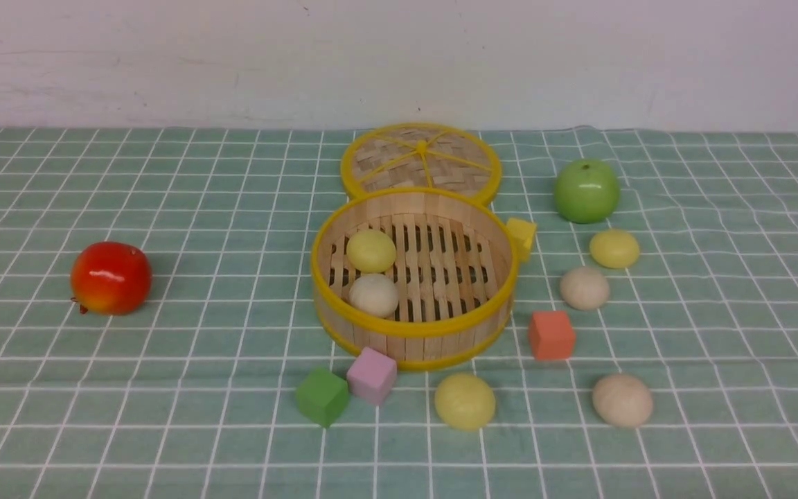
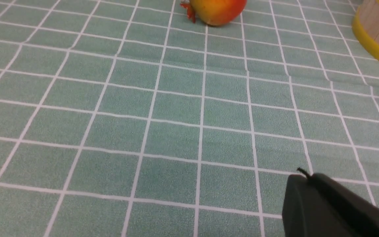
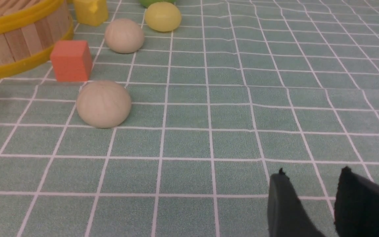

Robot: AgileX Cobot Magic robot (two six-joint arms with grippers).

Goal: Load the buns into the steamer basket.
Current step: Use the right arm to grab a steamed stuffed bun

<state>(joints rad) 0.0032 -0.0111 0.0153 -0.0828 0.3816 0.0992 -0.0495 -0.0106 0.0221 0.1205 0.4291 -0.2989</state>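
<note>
- In the front view, two buns (image 1: 371, 250) sit inside the steamer basket (image 1: 413, 343).
- Left wrist: left pincer (image 2: 308, 179) pressed together, empty; steamer basket well ahead.
- Right wrist: right pincer (image 3: 311, 174) apart, empty; a beige bun (image 3: 103, 103) ahead, untouched.

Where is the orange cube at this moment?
In the front view the orange cube sits just right of the steamer basket, close to its wall, with a beige bun a little beyond it.

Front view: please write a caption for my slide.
Two buns lie in the steamer basket; four more wait on the cloth.
</note>
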